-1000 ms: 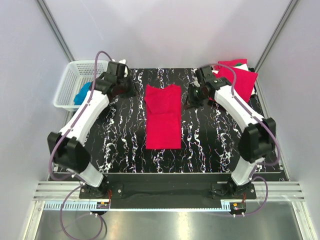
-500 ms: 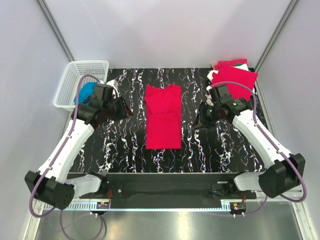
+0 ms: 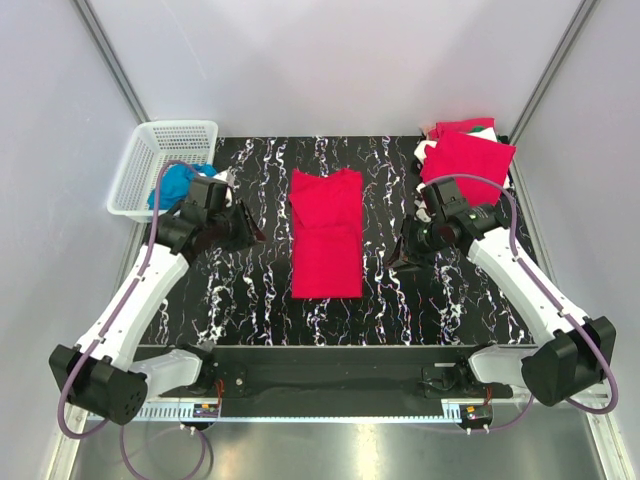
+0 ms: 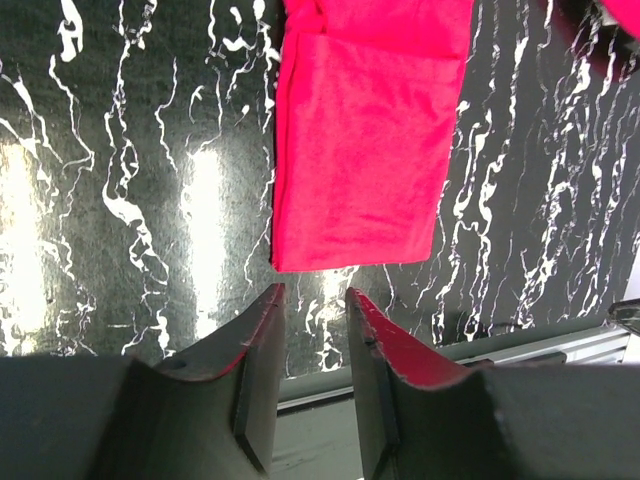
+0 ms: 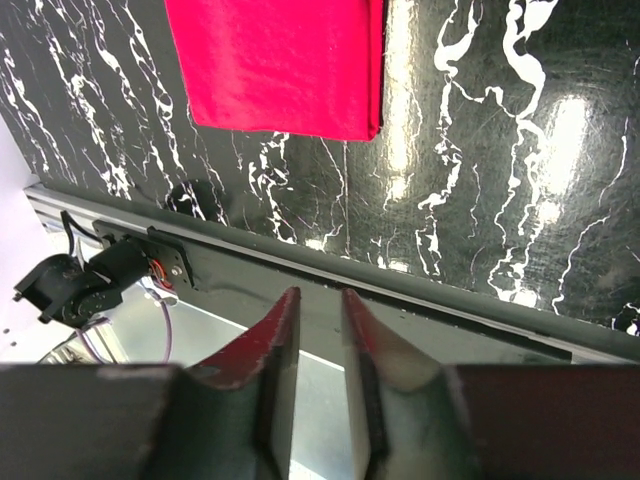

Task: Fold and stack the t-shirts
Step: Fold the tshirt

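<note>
A red t-shirt, folded lengthwise into a long strip, lies flat in the middle of the black marbled table. It also shows in the left wrist view and the right wrist view. A stack of folded red t-shirts sits at the back right, with a white and green piece showing behind it. My left gripper hovers left of the strip, open and empty. My right gripper hovers right of it, narrowly open and empty.
A white plastic basket stands off the table's back left corner with a blue cloth in it. The table's near edge rail runs below the right fingers. Grey walls close in both sides.
Both arms have drawn back from the far end of the shirt towards the near side and now flank its middle. The shirt has not moved.
</note>
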Action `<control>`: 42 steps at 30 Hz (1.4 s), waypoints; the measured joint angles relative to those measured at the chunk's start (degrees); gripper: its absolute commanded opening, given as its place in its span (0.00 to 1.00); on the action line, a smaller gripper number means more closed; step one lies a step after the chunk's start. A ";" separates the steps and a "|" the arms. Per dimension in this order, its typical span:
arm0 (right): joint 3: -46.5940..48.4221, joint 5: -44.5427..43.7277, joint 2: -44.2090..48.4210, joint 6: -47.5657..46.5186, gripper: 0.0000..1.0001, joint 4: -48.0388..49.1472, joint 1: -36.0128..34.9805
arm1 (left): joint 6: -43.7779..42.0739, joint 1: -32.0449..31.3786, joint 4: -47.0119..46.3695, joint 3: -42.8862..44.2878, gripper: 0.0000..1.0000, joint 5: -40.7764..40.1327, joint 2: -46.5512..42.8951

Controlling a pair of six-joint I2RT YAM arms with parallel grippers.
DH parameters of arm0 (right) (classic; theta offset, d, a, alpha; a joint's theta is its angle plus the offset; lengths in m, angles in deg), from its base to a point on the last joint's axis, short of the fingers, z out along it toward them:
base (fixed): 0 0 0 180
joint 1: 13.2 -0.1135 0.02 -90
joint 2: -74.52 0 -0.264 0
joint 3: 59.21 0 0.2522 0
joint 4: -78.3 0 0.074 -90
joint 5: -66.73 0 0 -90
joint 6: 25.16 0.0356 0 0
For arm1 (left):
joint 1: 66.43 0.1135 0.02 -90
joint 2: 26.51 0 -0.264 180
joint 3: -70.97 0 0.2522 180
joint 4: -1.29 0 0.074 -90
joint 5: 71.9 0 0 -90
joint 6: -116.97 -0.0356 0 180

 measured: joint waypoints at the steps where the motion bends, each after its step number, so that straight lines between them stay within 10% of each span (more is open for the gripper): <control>1: 0.00 0.00 -0.02 -0.11 0.33 -0.20 0.00 | 0.04 0.00 0.02 -0.24 0.38 -0.02 0.00; 3: 0.20 0.02 -0.39 -0.63 0.52 -0.46 -0.02 | 0.26 0.00 0.02 -0.61 0.44 -0.04 0.26; 10: 6.05 -0.04 -8.55 -4.63 0.66 -1.16 -0.09 | -0.20 0.39 -0.57 -0.70 0.55 0.11 6.03; 19: 9.68 7.61 -15.12 -6.27 0.63 3.61 3.10 | -0.37 11.91 -9.81 -6.25 0.55 18.47 9.29; 26: -6.49 16.15 -14.84 -4.81 0.62 17.46 5.29 | -2.21 14.43 -13.07 -11.91 0.56 32.06 14.21; 42: -22.97 19.41 -5.03 -2.19 0.64 28.17 5.27 | -6.86 14.25 -14.25 -21.07 0.57 38.95 14.12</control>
